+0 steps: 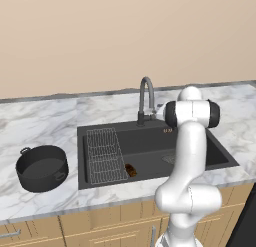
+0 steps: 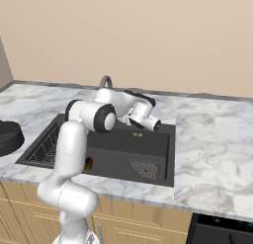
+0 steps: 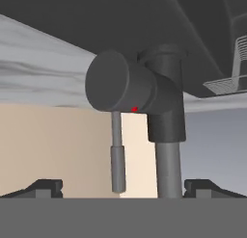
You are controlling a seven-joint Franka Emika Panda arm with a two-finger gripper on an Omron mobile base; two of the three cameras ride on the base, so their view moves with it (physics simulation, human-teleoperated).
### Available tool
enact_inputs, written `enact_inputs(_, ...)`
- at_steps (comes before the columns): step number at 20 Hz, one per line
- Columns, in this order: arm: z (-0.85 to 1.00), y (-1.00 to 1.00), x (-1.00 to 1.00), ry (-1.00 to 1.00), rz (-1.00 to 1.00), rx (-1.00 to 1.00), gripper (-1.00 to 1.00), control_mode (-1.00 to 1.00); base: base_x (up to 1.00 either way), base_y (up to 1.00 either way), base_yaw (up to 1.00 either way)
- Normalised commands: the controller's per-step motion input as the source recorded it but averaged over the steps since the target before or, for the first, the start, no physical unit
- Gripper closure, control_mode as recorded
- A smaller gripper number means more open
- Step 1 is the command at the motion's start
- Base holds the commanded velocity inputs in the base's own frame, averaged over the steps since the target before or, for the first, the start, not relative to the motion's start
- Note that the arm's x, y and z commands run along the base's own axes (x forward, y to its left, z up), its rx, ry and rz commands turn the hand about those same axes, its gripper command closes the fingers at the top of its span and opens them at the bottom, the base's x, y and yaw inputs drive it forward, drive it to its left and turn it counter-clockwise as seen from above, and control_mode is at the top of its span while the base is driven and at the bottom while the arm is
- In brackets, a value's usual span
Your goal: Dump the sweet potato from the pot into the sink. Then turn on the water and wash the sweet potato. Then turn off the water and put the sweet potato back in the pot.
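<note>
Base cameras are looking down from behind, sharing the sink [image 1: 220, 156]; hand camera is sitting close, inverted, at the faucet [image 3: 164, 97].

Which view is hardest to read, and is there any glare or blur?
No glare or blur; all are evenly lit renders. Hand view is hardest: rolled upside down, pressed close to the faucet. Both base views: the arm hides part of the sink, the sweet potato tiny.

Sink [image 1: 150, 141] dark grey; pot [image 1: 42, 167] near-black; sweet potato [image 1: 131, 170] reddish-brown; counter [image 1: 40, 121] white-grey marbled.
</note>
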Motion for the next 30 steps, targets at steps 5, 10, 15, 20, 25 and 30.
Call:
enact_inputs(5, -0.12, 0.00, 0.24, 0.04, -0.01, 0.00, -1.00, -1.00, 0.00, 0.00, 0.00)
enact_inputs(10, -0.12, 0.00, 0.27, 0.05, -0.01, 0.00, -1.00, -1.00, 0.00, 0.00, 0.00)
enact_inputs(15, -0.10, 0.00, 0.20, 0.03, -0.01, 0.00, -1.00, -1.00, 0.00, 0.00, 0.00)
enact_inputs(20, -0.11, 0.00, 0.12, 0.02, -0.01, 0.00, -1.00, -1.00, 0.00, 0.00, 0.00)
enact_inputs(25, -0.16, 0.00, 0.18, 0.04, -0.02, 0.00, -1.00, -1.00, 0.00, 0.00, 0.00)
enact_inputs(30, -0.19, 0.02, 0.21, 0.05, -0.02, 0.00, -1.00, -1.00, 0.00, 0.00, 0.00)
